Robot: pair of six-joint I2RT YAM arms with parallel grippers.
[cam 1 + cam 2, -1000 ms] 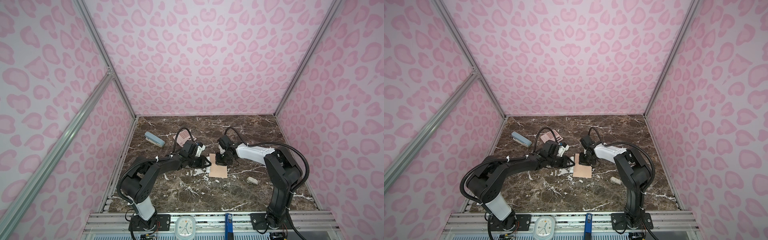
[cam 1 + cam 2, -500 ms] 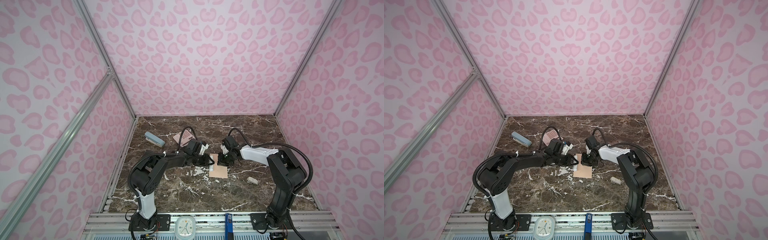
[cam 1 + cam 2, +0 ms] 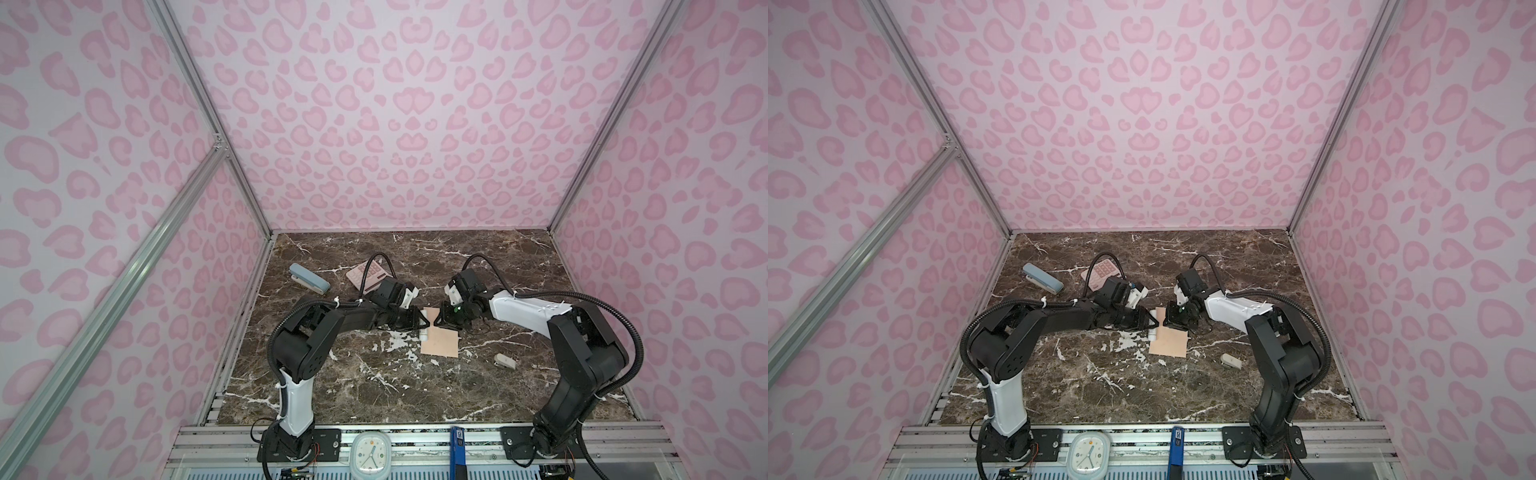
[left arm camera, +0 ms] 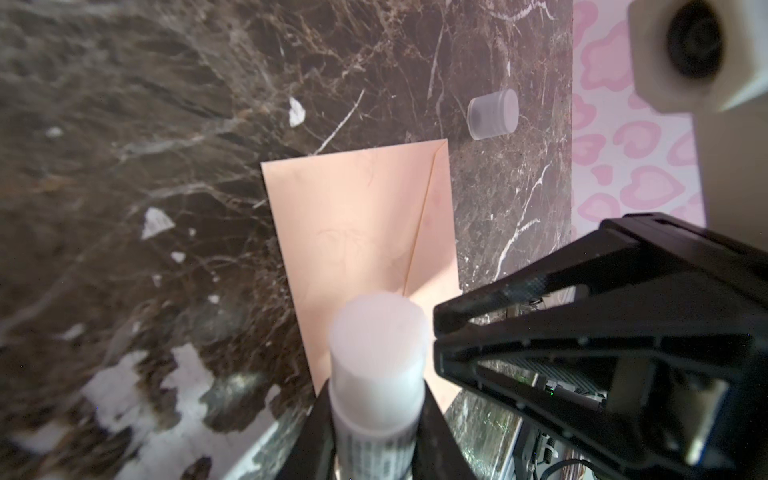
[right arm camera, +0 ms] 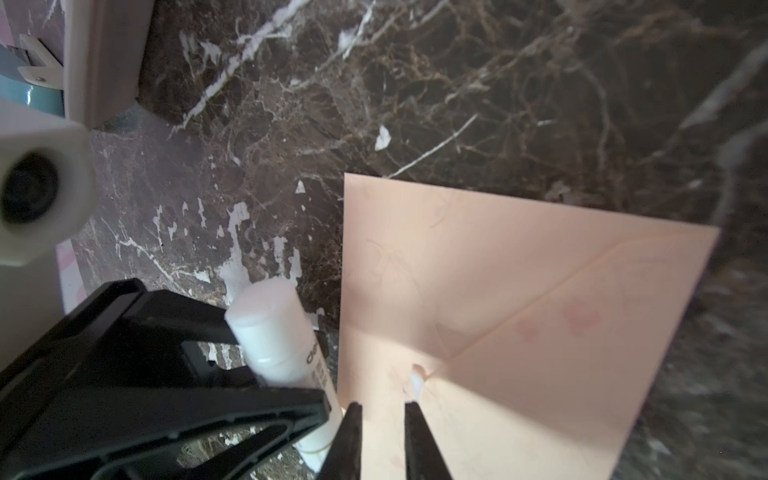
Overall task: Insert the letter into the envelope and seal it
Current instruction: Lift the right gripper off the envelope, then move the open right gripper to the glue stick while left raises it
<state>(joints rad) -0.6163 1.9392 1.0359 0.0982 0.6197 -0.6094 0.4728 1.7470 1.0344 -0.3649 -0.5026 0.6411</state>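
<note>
Glue stick (image 4: 379,353) in left pincer (image 4: 376,424) flanks envelope (image 4: 353,232) (cap (image 4: 493,114) lies apart).

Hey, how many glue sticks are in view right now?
1. The glue stick is gripped in the left pincer, just beside the envelope. A loose clear cap lies on the table past the envelope. Another could be hidden from view.
</note>
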